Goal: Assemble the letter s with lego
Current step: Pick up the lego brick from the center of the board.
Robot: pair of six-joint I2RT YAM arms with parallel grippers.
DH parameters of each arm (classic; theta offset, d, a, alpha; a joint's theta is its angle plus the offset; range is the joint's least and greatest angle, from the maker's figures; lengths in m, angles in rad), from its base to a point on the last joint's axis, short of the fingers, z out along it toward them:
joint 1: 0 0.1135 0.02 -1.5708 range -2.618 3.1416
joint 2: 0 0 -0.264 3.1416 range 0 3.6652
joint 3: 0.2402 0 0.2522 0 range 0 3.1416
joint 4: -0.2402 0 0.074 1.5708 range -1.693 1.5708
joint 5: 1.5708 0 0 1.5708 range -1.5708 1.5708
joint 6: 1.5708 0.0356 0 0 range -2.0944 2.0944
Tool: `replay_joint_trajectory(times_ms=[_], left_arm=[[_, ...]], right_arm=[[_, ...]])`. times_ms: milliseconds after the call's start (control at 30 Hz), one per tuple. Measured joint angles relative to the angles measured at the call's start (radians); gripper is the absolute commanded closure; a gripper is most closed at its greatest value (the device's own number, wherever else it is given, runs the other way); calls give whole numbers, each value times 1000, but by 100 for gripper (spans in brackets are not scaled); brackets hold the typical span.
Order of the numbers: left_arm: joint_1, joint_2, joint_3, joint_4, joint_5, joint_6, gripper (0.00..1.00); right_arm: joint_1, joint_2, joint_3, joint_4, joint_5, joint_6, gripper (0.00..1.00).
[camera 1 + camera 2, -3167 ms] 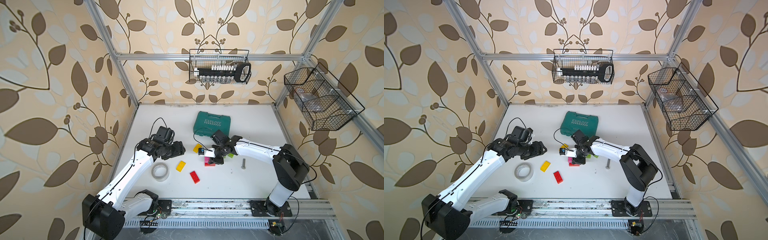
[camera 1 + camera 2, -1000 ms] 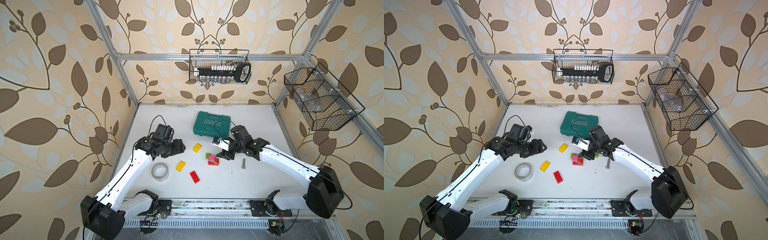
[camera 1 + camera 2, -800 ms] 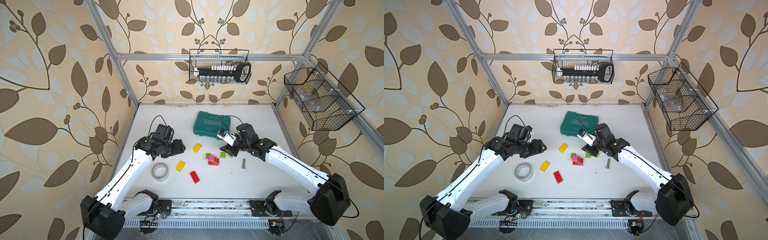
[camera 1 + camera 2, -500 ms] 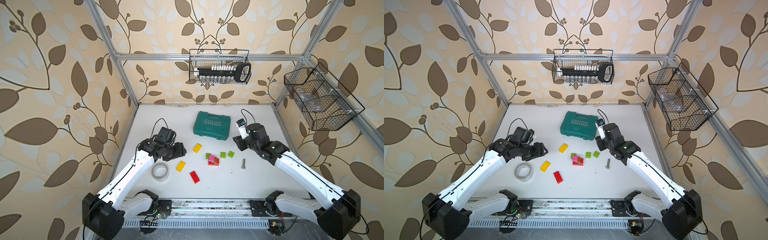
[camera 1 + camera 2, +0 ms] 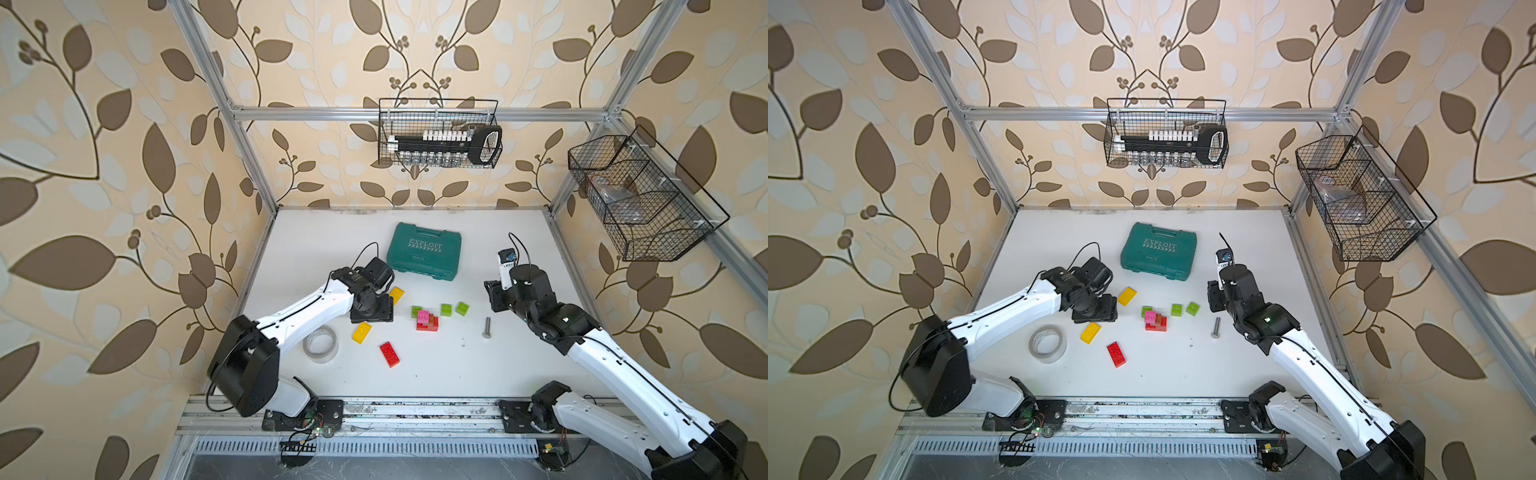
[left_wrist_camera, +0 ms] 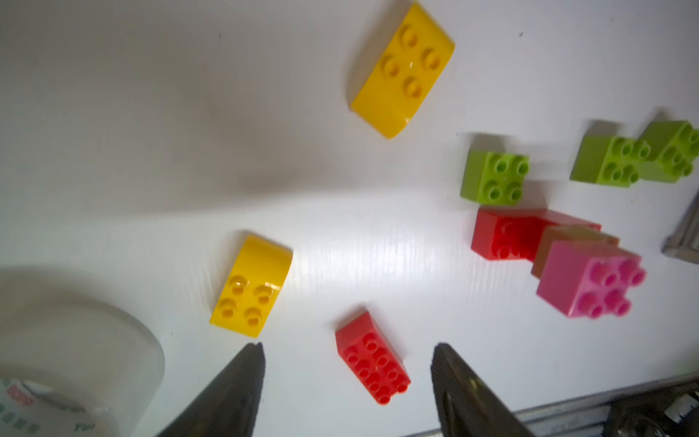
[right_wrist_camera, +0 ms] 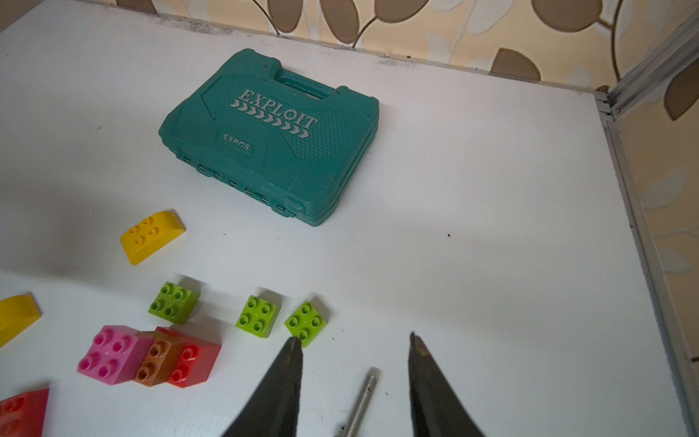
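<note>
Surface: white table (image 5: 457, 365), leaf-papered walls (image 5: 104, 166)
Lego stack (image 5: 427, 321): mid-table, pink brick (image 5: 424, 316) topmost
Red brick (image 5: 390, 354): loose, stack's 7 o'clock
Left gripper (image 6: 348, 346): jaws released, empty
Right gripper (image 7: 352, 336): jaws released, empty

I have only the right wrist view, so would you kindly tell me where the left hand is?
Observer: The left hand hangs open and empty between the far yellow brick and the near yellow brick.
Operator: Thank you. Does anything lie outside my picture near it?
Observer: Yes, a roll of tape lies flat beside the near yellow brick, not touching it.
Operator: And the red piece cut off at my picture's corner?
Observer: A long red brick, studs up, touching nothing else.
</note>
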Motion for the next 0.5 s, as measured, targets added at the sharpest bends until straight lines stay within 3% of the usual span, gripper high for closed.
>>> replay_joint_trajectory(times_ms=[133, 500], left_arm=[[1, 145, 122, -24, -46, 66, 24], [35, 119, 6, -133, -77, 126, 19]], right_arm=[[0, -17, -11, -11, -26, 12, 59], [0, -22, -25, -21, -85, 16, 59]])
